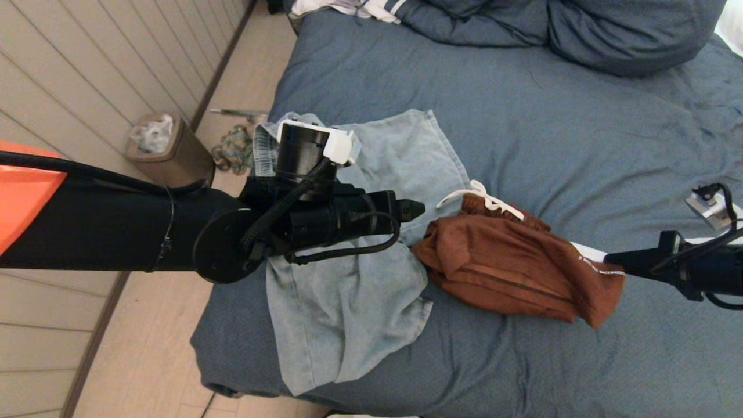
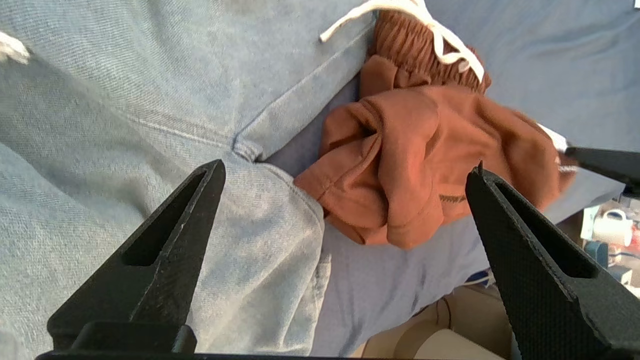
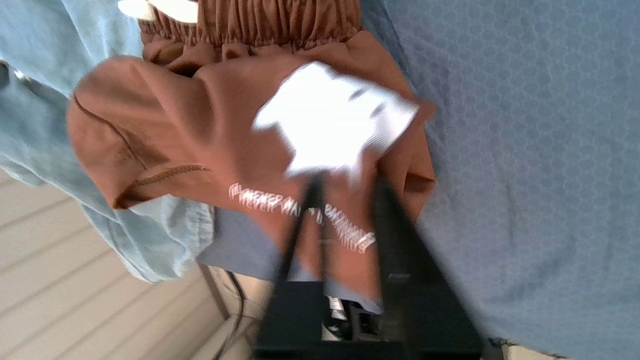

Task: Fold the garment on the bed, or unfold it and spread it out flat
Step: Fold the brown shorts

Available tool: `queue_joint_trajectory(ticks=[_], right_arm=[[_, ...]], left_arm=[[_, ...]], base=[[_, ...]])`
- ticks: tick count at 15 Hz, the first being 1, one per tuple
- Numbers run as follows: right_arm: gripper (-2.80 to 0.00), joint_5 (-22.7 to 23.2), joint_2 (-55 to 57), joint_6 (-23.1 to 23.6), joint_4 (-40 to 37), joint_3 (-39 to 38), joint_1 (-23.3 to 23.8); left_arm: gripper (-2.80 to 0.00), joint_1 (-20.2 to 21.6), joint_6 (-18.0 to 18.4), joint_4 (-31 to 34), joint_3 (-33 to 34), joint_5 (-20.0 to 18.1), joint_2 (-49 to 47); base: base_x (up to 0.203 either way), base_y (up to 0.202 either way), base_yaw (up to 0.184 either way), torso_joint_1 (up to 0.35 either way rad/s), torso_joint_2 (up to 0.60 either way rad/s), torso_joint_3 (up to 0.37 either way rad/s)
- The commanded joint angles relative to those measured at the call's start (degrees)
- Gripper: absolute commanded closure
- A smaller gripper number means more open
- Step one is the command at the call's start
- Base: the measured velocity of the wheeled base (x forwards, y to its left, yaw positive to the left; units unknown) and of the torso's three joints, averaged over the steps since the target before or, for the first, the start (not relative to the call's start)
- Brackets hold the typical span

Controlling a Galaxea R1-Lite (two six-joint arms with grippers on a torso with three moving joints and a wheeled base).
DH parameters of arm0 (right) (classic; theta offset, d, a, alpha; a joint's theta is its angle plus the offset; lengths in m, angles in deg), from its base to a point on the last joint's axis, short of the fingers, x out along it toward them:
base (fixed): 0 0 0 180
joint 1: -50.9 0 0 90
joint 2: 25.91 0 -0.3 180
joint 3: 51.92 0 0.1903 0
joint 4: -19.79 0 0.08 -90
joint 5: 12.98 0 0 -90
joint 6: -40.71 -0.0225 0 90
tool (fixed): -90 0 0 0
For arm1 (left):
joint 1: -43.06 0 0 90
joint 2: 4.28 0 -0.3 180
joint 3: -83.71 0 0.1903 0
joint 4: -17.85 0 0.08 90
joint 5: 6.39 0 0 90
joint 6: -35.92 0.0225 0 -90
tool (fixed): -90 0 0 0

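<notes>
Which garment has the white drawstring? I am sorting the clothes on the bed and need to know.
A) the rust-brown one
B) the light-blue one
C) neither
A: the white drawstring comes out of the gathered waistband of the rust-brown garment, beside the light-blue garment.

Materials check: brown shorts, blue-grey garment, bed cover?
Brown shorts: thin matte woven or light knit, by the soft folds, gathered elastic waistband and white drawstring. Blue-grey garment: heavier faded woven cotton, likely denim, with visible weave and stitched seams. Bed cover: matte wrinkled fabric with a faint honeycomb texture.
</notes>
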Motion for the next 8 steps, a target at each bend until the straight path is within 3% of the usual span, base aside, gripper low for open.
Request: queue_joint_trajectory(ticks=[1,7,8], right_arm=[[-2.80,0.4,-0.2,0.1,-0.1,0.4,0.5],[-2.80,1.9,-7.3,-0.1,-0.6,-2.7,2.0],[-2.80,2.1,-9.5,-0.1,-0.7,-3.7,2.5]], left_arm=[[-2.80,0.0,-0.3,-0.2,1.2,0.0,0.8],[-2.80,-0.5,-1.9,-3.6,17.0,-1.3,9.6],[0.00,-0.3,-2.4,-5.0,20.2,-1.3,11.1]], base=[[0.000,0.000,0.000,0.000,0.00,0.000],[0.000,0.000,0.000,0.000,0.00,0.000],[0.000,0.000,0.000,0.000,0.00,0.000]])
